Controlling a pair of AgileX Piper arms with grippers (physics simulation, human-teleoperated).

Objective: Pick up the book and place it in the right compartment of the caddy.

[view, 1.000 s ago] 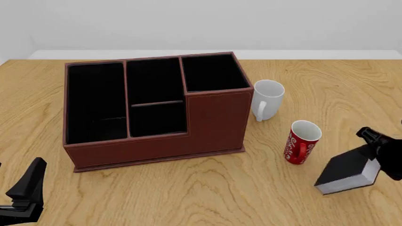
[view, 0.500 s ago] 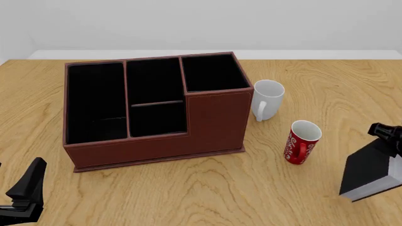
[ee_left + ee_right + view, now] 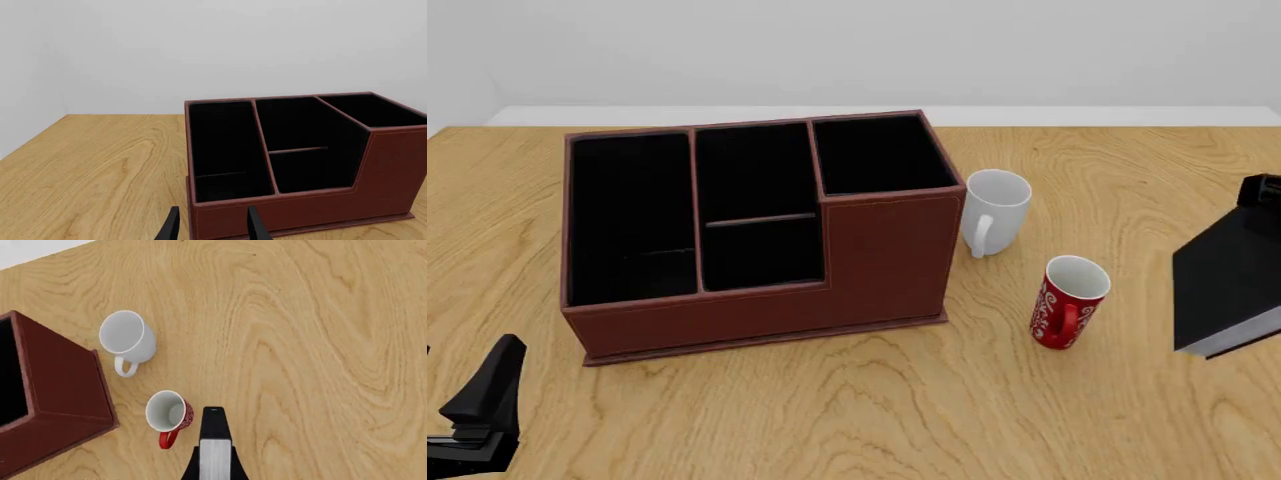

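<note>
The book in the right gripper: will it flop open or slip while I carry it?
The book looks like a stiff hardcover, so it probably won't sag. The right gripper pinches it across the covers, likely keeping the pages shut. It hangs tilted from one end, so it may pivot.

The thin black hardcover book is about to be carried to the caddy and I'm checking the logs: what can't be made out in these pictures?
- Thin black hardcover book: front view, frame edge crops its right part and the right end effector.
- Right end effector: wrist view, bottom edge cuts it; only fingers flanking the book's white page edges show.
- Reddish-brown leather-look caddy: its black compartment floors are too dark to read.
</note>
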